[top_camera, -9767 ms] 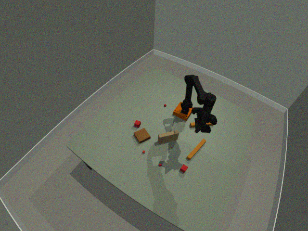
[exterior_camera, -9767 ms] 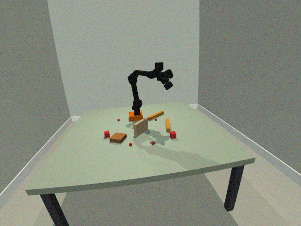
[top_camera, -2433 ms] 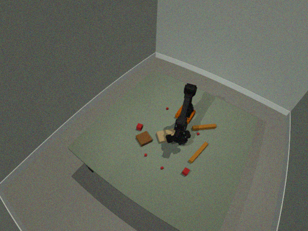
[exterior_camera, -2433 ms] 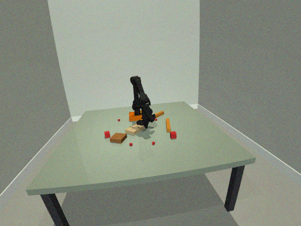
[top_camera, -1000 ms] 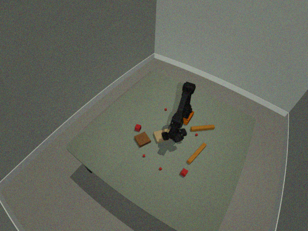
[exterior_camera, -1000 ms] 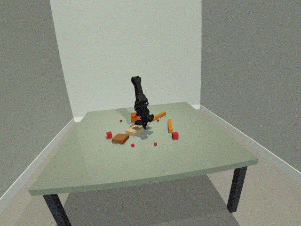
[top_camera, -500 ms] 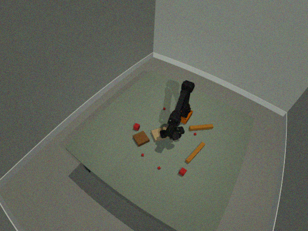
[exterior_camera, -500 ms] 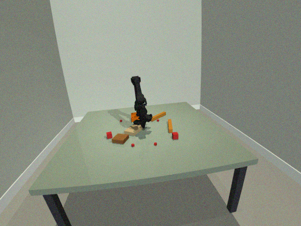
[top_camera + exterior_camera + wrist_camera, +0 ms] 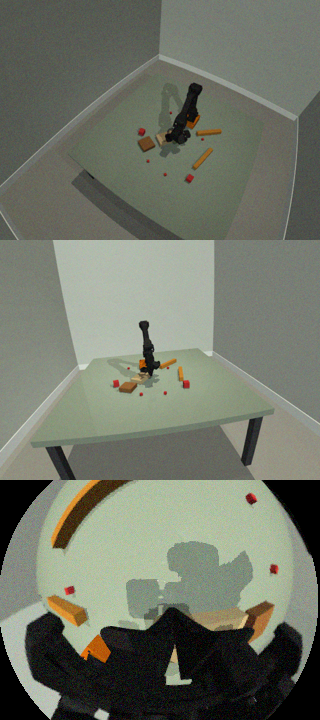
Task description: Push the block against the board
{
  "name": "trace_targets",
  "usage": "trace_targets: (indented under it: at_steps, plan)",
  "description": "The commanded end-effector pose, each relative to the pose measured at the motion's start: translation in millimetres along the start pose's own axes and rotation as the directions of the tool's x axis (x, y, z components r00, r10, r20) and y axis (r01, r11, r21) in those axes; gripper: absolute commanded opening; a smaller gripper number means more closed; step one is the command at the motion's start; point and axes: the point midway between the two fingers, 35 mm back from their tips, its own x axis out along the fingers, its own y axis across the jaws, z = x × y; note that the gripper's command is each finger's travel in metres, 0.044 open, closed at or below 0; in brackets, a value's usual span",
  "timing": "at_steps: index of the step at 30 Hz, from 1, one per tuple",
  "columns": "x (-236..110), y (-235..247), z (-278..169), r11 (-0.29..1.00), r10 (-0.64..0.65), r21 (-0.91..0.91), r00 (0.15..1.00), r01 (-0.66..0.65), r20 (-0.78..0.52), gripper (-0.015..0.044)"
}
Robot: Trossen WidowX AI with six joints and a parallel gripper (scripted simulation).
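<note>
Near the middle of the counter (image 9: 211, 405), the black arm (image 9: 188, 103) bends down from its orange base (image 9: 194, 123) and sets its claw (image 9: 150, 374) low against the pale board (image 9: 139, 377). The claw's fingers are pressed together with nothing between them; in the wrist view they meet in a dark point just over the board's light face (image 9: 223, 619). The board lies flat, part of it hidden under the claw in the top view. The square brown block (image 9: 146, 143) sits flat just beside the board on the side away from the arm's base; in the exterior view the two look near or touching at one corner, but their sides are not flush, and whether they truly touch cannot be told. A red cube (image 9: 141, 131) stands close to the block. Two orange bars (image 9: 208, 132) (image 9: 202, 158) lie well apart from the board, toward the opposite edge of the counter, with another red cube (image 9: 189, 178) beyond the second bar. Several tiny red bits are scattered around.
</note>
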Motion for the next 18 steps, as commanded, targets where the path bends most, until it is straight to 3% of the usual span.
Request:
trace_targets:
  at_steps: [1, 18]
  plan:
    - [3, 2, -8, 1.0, 0.007, -0.001, 1.0, -0.007, -0.014, 0.0]
    - [3, -3, -24, 1.0, 0.007, -0.001, 1.0, -0.007, -0.016, 0.0]
